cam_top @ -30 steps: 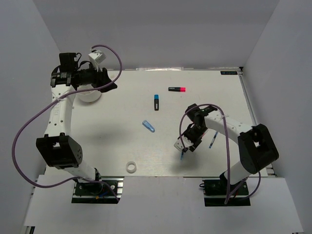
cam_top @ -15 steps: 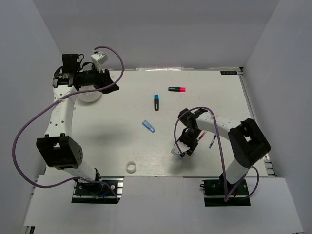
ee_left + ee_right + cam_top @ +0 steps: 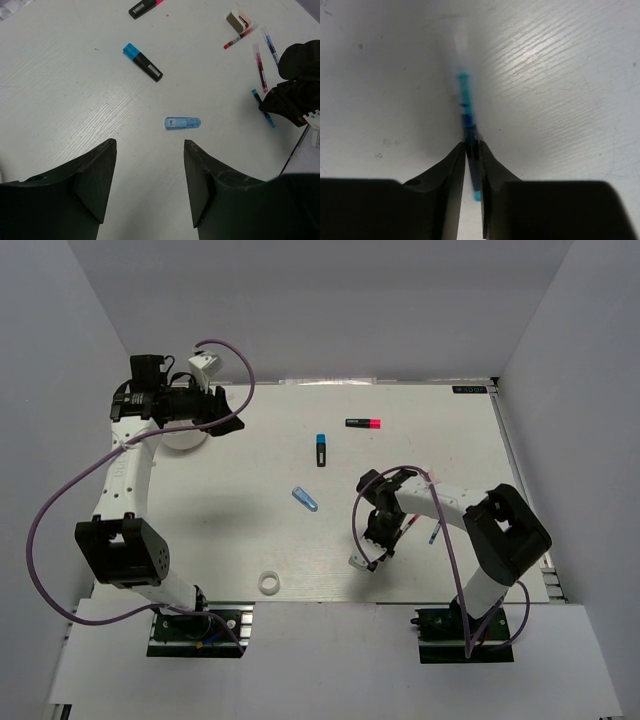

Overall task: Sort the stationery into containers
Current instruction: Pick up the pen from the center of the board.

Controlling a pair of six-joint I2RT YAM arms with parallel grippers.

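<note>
My right gripper (image 3: 472, 146) is shut on a thin teal pen (image 3: 465, 110) that lies on the table; in the top view this gripper (image 3: 380, 540) is right of centre, pointing down. My left gripper (image 3: 150, 142) stands open and holds nothing, high at the back left (image 3: 222, 410), next to the white round tub (image 3: 190, 443), which the arm partly hides. On the table lie a translucent blue tube (image 3: 306, 499), a black marker with a blue end (image 3: 321, 449), a black marker with a pink end (image 3: 364, 423) and a white tape ring (image 3: 268, 583).
Two red pens (image 3: 240, 36) (image 3: 259, 67) and a blue pen (image 3: 270, 45) lie just right of the right gripper, with a small white and pink block (image 3: 237, 20) behind them. Purple cables loop off both arms. White walls close the table in.
The right gripper slid a little toward the near edge, and its jaws closed on the teal pen. The left arm has hardly moved.
</note>
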